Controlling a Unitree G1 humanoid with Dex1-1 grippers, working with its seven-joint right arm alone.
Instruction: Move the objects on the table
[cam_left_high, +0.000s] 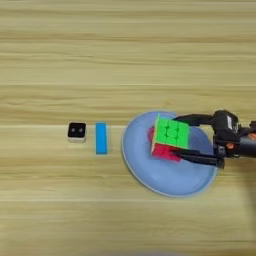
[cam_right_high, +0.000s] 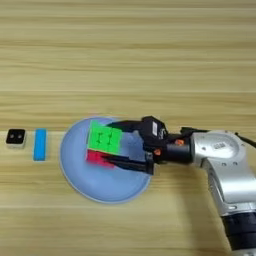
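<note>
The puzzle cube (cam_left_high: 171, 133) sits tilted over the blue plate (cam_left_high: 165, 182), green face up and red side toward me. My right gripper (cam_right_high: 107, 141) comes in from the right. Its two black fingers lie along the cube's far and near edges, one finger (cam_right_high: 125, 123) above and the other below, both touching it. Red shows beneath the cube and as a sliver past its left edge (cam_left_high: 149, 134). I cannot tell whether that sliver is the small red cube, which is otherwise hidden. The plate rests on the tan wooden table (cam_left_high: 125, 60).
A blue bar (cam_left_high: 101, 138) lies just left of the plate, and a small black-topped white block (cam_left_high: 76, 131) sits further left. The silver forearm (cam_right_high: 225, 170) runs to the bottom right corner.
</note>
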